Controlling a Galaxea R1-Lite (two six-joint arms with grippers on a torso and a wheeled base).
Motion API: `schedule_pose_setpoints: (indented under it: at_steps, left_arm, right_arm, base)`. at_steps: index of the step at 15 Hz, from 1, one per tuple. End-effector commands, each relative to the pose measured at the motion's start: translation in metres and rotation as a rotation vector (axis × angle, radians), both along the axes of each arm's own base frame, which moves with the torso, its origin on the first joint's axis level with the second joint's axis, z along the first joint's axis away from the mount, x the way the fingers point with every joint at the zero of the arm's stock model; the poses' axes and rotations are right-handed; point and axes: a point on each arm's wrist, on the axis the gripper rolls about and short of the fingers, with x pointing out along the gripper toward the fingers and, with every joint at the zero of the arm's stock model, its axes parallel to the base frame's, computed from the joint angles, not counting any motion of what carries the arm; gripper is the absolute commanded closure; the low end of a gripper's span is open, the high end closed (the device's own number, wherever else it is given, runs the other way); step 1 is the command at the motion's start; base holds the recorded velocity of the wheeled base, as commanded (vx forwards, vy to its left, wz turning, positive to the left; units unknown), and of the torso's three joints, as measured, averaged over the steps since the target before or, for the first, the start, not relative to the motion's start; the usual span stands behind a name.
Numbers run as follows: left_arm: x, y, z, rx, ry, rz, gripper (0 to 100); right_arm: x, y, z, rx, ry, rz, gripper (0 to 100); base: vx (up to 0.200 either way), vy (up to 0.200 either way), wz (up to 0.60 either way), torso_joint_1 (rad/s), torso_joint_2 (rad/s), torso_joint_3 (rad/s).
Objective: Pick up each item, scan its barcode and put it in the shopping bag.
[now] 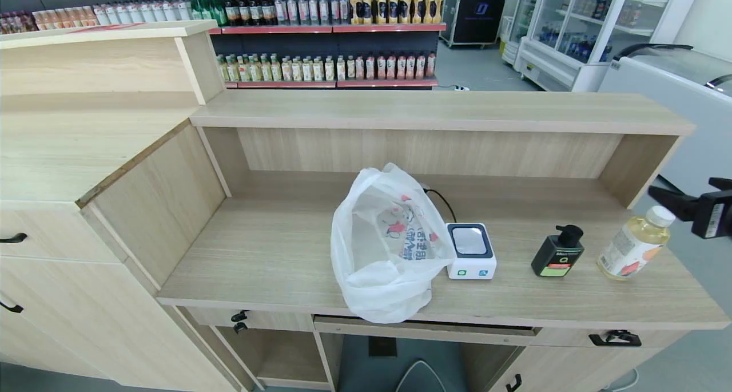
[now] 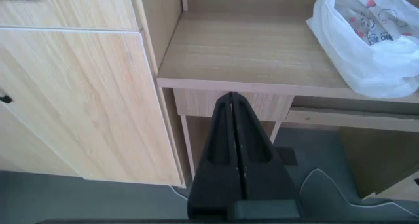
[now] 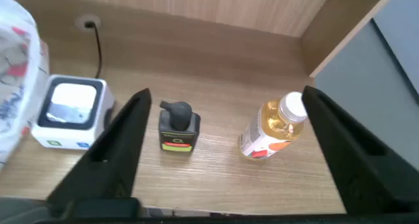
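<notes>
A white plastic shopping bag (image 1: 386, 249) stands open in the middle of the wooden counter (image 1: 274, 254). Just right of it sits a small white barcode scanner (image 1: 470, 249). Further right stand a dark pump bottle (image 1: 557, 252) and a clear bottle of yellow drink with a white cap (image 1: 633, 244). My right gripper (image 3: 222, 122) is open, hovering above and off the counter's right end; the pump bottle (image 3: 178, 127) and the drink bottle (image 3: 275, 127) lie between its fingers in the right wrist view. My left gripper (image 2: 236, 105) is shut, held low in front of the counter's left edge, below the bag (image 2: 370, 40).
A raised ledge (image 1: 440, 111) runs along the back of the counter and a tall cabinet (image 1: 86, 151) walls off the left side. The scanner's black cable (image 1: 443, 200) trails behind the bag. Drawers with black handles (image 1: 615, 339) sit under the counter.
</notes>
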Motion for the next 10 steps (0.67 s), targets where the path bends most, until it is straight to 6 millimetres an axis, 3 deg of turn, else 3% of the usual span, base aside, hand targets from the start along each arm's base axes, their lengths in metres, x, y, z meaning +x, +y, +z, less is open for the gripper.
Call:
schedule_pose_setpoints:
  at_steps: [1,4,6,8,9,10]
  left_arm:
    - [0.000,0.000,0.000,0.000,0.000,0.001,100]
    - [0.000,0.000,0.000,0.000,0.000,0.001,100]
    - [0.000,0.000,0.000,0.000,0.000,0.001,100]
    - [0.000,0.000,0.000,0.000,0.000,0.001,100]
    - [0.000,0.000,0.000,0.000,0.000,0.001,100]
    - [0.000,0.000,0.000,0.000,0.000,0.001,100]
  right_arm:
    - [0.055,-0.027,-0.054,-0.070,0.177,0.069,0]
    - [0.077,-0.037,-0.084,-0.154,0.218,0.162,0]
    - [0.080,-0.045,-0.107,-0.206,0.278,0.235,0]
    - [0.081,-0.047,-0.112,-0.220,0.288,0.252,0]
    - [0.087,-0.051,-0.132,-0.280,0.314,0.343,0]
    - [0.092,-0.052,-0.140,-0.299,0.316,0.371,0]
  base:
    - [0.000,0.000,0.00,0.000,0.00,0.000]
    - [0.000,0.000,0.00,0.000,0.00,0.000]
    - [0.000,0.000,0.00,0.000,0.00,0.000]
    - [0.000,0.000,0.00,0.000,0.00,0.000]
    - [0.000,0.000,0.00,0.000,0.00,0.000]
    - [0.000,0.000,0.00,0.000,0.00,0.000]
